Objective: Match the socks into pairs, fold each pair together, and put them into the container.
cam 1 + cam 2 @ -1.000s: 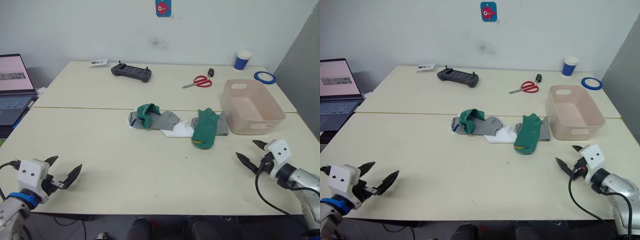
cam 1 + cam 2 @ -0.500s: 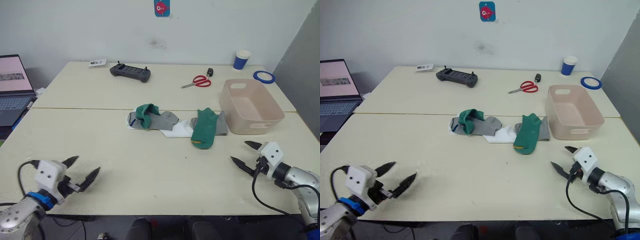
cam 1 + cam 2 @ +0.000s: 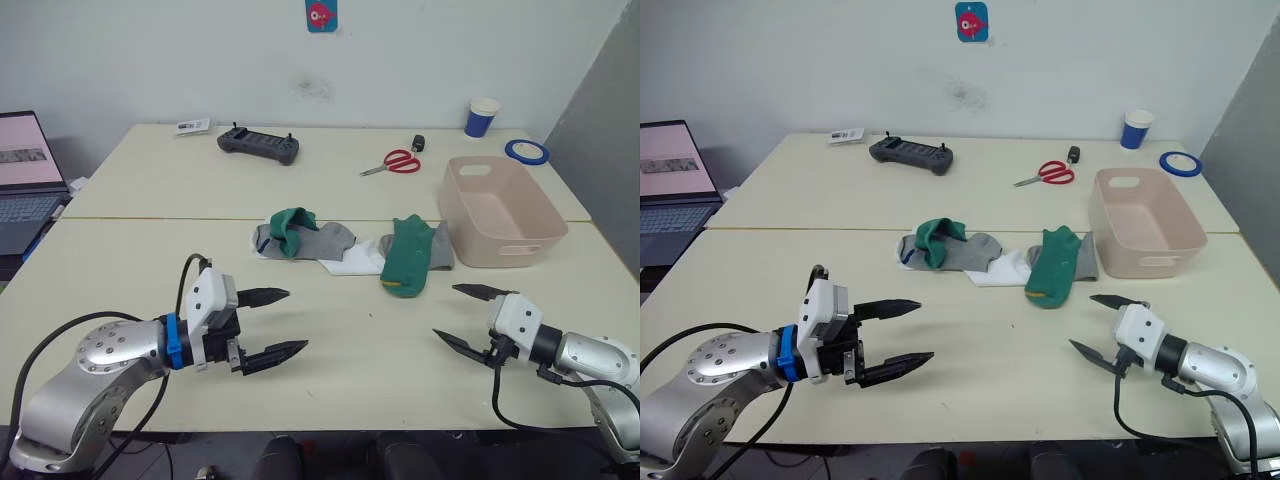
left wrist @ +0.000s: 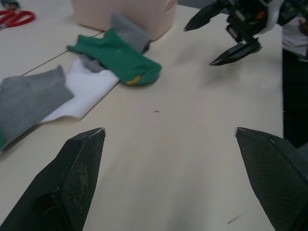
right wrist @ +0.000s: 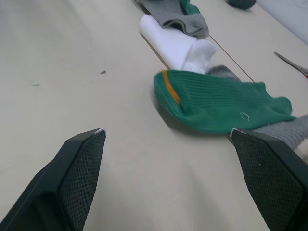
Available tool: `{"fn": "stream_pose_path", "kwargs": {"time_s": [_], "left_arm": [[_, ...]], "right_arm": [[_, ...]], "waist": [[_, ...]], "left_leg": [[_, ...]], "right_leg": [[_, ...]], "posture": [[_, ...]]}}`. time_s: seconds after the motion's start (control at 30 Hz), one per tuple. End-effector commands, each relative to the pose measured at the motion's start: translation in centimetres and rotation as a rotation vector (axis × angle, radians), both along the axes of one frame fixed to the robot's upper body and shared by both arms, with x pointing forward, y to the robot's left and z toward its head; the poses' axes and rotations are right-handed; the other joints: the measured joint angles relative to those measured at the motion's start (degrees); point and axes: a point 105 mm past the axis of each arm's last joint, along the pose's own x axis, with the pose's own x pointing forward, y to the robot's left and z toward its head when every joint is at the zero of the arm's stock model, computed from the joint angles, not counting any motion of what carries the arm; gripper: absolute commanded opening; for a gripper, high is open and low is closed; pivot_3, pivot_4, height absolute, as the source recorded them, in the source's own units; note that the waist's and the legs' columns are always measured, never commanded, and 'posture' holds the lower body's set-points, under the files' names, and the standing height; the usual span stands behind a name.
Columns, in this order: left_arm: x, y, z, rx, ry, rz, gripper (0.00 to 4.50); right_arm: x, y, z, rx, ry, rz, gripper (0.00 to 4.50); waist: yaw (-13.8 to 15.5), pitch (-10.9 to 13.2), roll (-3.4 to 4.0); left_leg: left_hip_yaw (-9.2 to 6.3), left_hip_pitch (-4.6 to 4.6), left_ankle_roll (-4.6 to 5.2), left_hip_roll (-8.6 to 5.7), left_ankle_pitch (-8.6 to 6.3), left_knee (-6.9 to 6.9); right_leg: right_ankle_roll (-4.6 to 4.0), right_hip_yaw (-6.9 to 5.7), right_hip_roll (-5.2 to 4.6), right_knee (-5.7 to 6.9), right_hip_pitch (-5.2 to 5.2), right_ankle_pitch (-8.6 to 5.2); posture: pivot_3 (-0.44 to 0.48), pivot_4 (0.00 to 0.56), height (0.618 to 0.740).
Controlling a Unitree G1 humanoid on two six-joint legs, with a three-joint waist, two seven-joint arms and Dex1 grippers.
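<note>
Left gripper [image 3: 276, 322]: fingers spread wide, holding nothing, above the bare table [image 3: 150, 260]. Right gripper [image 3: 462, 314]: fingers likewise parted and empty, tips pointing toward the left gripper.

The socks [image 3: 345, 247] lie in a loose row on the table, beyond both sets of fingertips and well apart from them. A flat dark green sock [image 3: 406, 256] lies nearest the right fingers, overlapping a grey sock [image 3: 441, 247]. A white sock [image 3: 356, 260] lies beside it. A second grey sock [image 3: 325, 240] and a crumpled green sock [image 3: 291, 228] lie ahead of the left fingers.

The container [image 3: 498, 211] stands just beyond the flat green sock, touching the grey sock beneath it.
</note>
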Motion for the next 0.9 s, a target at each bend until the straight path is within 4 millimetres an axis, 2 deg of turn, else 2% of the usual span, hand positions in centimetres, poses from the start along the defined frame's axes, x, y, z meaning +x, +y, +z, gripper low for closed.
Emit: {"fn": "stream_pose_path", "kwargs": {"time_s": [0.03,0.33,0.57,0.73,0.87,0.9], "left_arm": [[0.0,-0.9,0.6,-0.009,-0.032,-0.055,4.5],[0.9,-1.3,-0.1,-0.005,-0.076,-0.059,4.5],[1.1,-1.5,0.1,-0.033,-0.107,-0.034,4.5],[1.2,-2.2,0.6,-0.097,-0.101,-0.005,4.5],[1.1,-3.0,0.2,-0.094,-0.088,-0.019,4.5],[1.3,-3.2,0.3,-0.101,-0.085,-0.02,4.5]], "right_arm": [[1.0,1.0,0.9,-0.017,-0.038,-0.018,4.46],[2.9,2.1,0.3,-0.139,-0.112,-0.007,4.46],[4.6,3.3,-0.3,-0.191,-0.138,0.007,4.46],[4.8,3.5,0.1,-0.181,-0.147,0.019,4.46],[4.7,3.9,-0.2,-0.209,-0.151,0.045,4.46],[5.0,4.0,-0.3,-0.211,-0.15,0.034,4.3]], "waist": [[0.03,0.0,0.0],[0.38,0.01,-0.01],[0.28,0.01,0.0],[0.35,0.01,-0.01],[0.35,0.01,-0.01],[0.35,0.01,-0.01]], "left_leg": [[-0.02,-0.01,0.0,0.0,0.0,0.01],[-0.02,-0.11,0.0,-0.05,0.0,0.04],[-0.01,-0.09,0.0,-0.04,0.0,0.04],[-0.05,-0.18,0.0,-0.05,0.0,0.05],[-0.07,-0.17,0.0,-0.04,0.0,0.05],[-0.07,-0.16,0.0,-0.04,0.0,0.05]], "right_leg": [[0.0,-0.01,0.01,0.0,0.0,0.0],[0.01,-0.03,-0.02,-0.04,-0.03,-0.01],[0.01,0.0,-0.02,-0.01,-0.05,0.0],[0.01,-0.03,-0.03,-0.01,-0.08,0.0],[0.01,-0.03,-0.02,-0.01,-0.08,0.0],[0.02,-0.04,-0.02,0.0,-0.08,0.0]], "posture": [[0.0,0.15,0.74],[0.0,0.15,0.74],[0.0,0.15,0.74],[0.0,0.15,0.74],[0.0,0.15,0.74],[0.0,0.15,0.74]]}}
